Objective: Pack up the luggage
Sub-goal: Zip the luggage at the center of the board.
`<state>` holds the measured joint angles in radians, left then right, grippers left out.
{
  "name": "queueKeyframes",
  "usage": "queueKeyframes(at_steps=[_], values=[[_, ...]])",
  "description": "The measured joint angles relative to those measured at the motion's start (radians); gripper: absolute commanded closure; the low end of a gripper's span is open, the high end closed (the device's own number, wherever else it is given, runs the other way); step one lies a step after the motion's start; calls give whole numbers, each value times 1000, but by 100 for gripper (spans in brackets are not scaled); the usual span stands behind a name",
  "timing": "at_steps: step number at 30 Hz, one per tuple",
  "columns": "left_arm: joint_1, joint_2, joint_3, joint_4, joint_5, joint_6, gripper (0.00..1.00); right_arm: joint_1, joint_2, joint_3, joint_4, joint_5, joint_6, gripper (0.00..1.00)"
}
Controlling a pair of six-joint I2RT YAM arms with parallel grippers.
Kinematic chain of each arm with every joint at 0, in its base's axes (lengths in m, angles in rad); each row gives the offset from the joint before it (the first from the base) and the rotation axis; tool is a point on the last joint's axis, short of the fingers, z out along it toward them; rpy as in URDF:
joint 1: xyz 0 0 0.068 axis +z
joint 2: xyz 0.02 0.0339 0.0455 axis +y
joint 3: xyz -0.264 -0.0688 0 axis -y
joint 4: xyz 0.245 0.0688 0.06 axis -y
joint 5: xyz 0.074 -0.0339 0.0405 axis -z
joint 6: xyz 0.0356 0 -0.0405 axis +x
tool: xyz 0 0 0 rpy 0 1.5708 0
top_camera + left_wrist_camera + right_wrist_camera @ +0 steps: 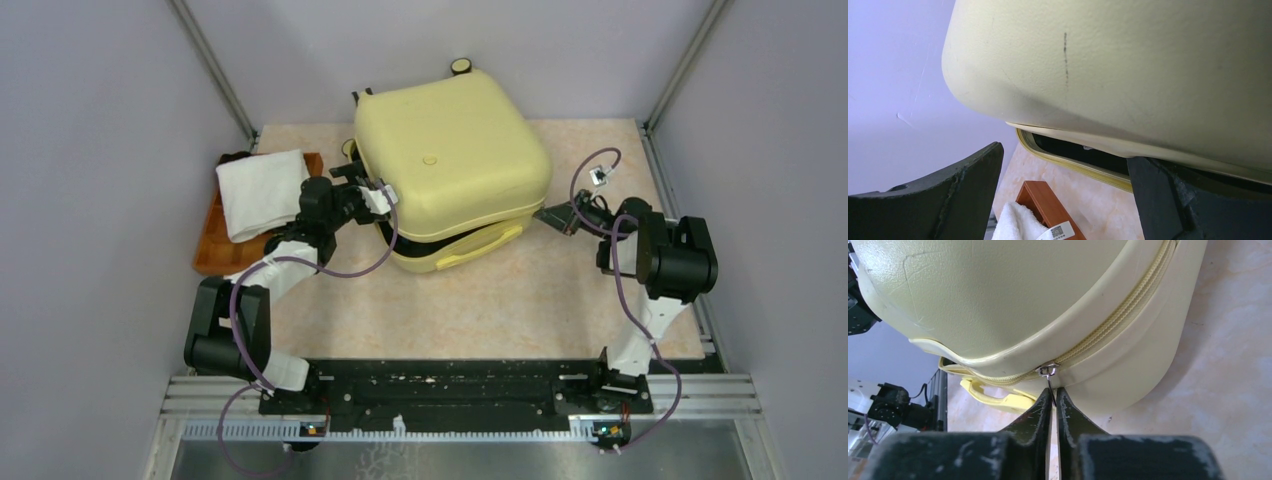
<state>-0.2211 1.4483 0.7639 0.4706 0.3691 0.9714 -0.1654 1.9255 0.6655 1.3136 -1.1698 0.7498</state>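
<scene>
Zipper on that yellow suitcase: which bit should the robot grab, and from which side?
The thin metal pull tab, not the flat zipper teeth. It juts outward from the seam of the luggage, so come in level from the side facing it, one finger on each flat face, as the right hand does.

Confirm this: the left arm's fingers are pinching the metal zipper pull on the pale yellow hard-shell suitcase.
Wrong arm: the right arm's fingers pinch the metal zipper pull on the pale yellow hard-shell suitcase, as the right wrist view shows.
</scene>
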Motion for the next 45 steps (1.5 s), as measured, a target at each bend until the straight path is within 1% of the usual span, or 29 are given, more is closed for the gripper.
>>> queueKeyframes(at_steps=[6,10,12,14,17,20,23,26,29,33,37,40,45], values=[[0,0,0,-1,2,1,3,2,-11,-28,-2,39,-27,100],[0,0,0,-1,3,1,3,23,-56,-91,16,117,-33,100],[0,0,0,-2,3,1,3,40,-103,-124,-21,166,-66,100],[0,-1,0,-2,3,0,3,64,-180,-150,-122,237,-138,100],[3,-6,0,-6,-2,-5,3,120,-317,-156,-360,365,-298,100],[7,-10,0,-8,-5,-18,3,175,-428,-156,-550,499,-428,100],[8,-13,0,-13,-12,-51,3,224,-501,-156,-672,617,-520,100],[10,-13,6,-32,-20,-92,2,270,-551,-156,-748,721,-597,100],[13,-13,16,-48,-27,-141,2,304,-587,-155,-804,792,-640,100],[18,-14,48,-59,-50,-223,2,322,-635,-175,-845,833,-653,100],[19,-14,92,-45,-134,-286,2,342,-678,-232,-826,814,-632,100],[19,-14,99,-14,-164,-302,2,354,-690,-251,-812,780,-611,100],[20,-17,94,22,-159,-277,2,356,-691,-254,-809,742,-575,100]])
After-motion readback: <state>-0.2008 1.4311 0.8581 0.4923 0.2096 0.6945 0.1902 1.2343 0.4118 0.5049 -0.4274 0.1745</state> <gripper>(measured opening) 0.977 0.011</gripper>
